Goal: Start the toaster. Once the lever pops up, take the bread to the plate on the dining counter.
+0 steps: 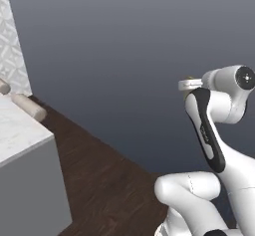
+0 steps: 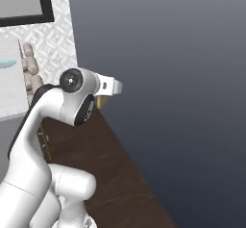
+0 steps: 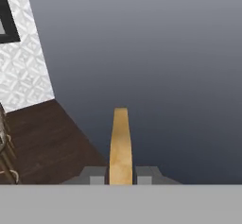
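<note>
Tan bread (image 3: 120, 145) sits edge-on, clamped in your pincer (image 3: 121, 175); toasting looks done; carrying to the plate on the dining counter remains.

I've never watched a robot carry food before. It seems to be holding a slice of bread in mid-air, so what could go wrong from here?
1. The bread is pinched edge-on between the gripper fingertips, most of it sticking out beyond them. A jolt could let it slip onto the dark wood floor.
2. The arm is raised facing a blank grey wall; while turning, it might brush the white marble counter nearby.
</note>
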